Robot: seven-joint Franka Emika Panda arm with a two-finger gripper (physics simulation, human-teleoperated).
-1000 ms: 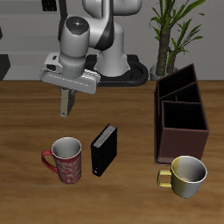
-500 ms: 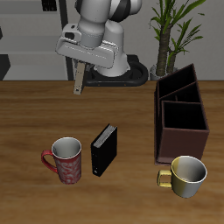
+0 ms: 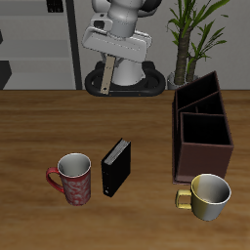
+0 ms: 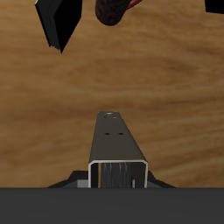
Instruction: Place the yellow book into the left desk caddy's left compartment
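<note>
My gripper is shut on the yellow book, a thin grey-tan book hanging below the fingers, high above the back of the table. In the wrist view the book sticks out over bare wood, its dark grey page edges facing the camera. The left desk caddy, a dark maroon box with inner dividers, stands well off to the side of the gripper and nearer the table's front edge. Its compartments look empty.
A thick black book stands upright near the table's front, also in the wrist view. A red patterned mug stands beside it. A yellow mug sits in front of the caddy. A potted plant stands behind the caddy.
The gripper has lifted the yellow book higher and carried it toward the table's back and toward the caddy's side. The other objects have not moved.
</note>
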